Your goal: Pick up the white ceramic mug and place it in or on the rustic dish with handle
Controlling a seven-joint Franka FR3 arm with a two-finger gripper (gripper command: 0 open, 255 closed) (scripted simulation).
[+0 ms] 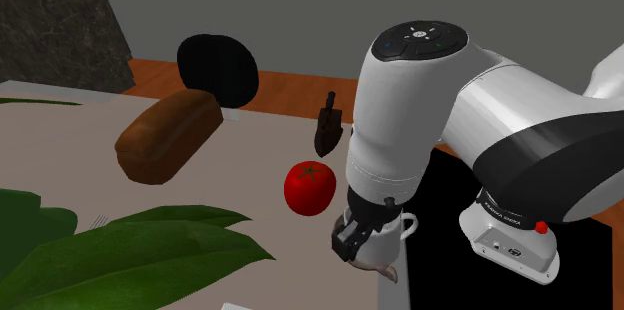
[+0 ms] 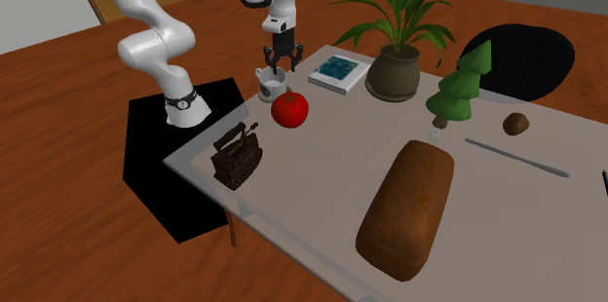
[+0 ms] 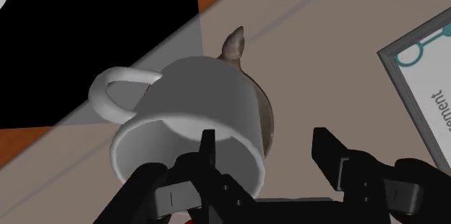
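The white mug [image 3: 195, 107] stands on a small brown dish [image 3: 268, 118] whose pointed handle [image 3: 233, 42] sticks out behind it, at the table's edge by the stand. My gripper [image 3: 265, 139] hovers just over the mug's rim, open: one finger sits over the mug's mouth, the other outside its wall, and neither clasps it. In the shoulder view the gripper [image 1: 355, 238] hides most of the mug [image 1: 404, 225] and the dish [image 1: 386, 266]. From the second exterior view the gripper [image 2: 281, 59] hangs straight above the mug [image 2: 273, 80].
A red tomato [image 2: 289, 109] lies close beside the mug. A book [image 2: 338, 70], a potted plant [image 2: 395, 71], a toy tree [image 2: 461, 84], a bread loaf [image 2: 407, 208] and a dark old iron [image 2: 236, 157] share the table [image 2: 322, 183]. The table's edge runs right by the dish.
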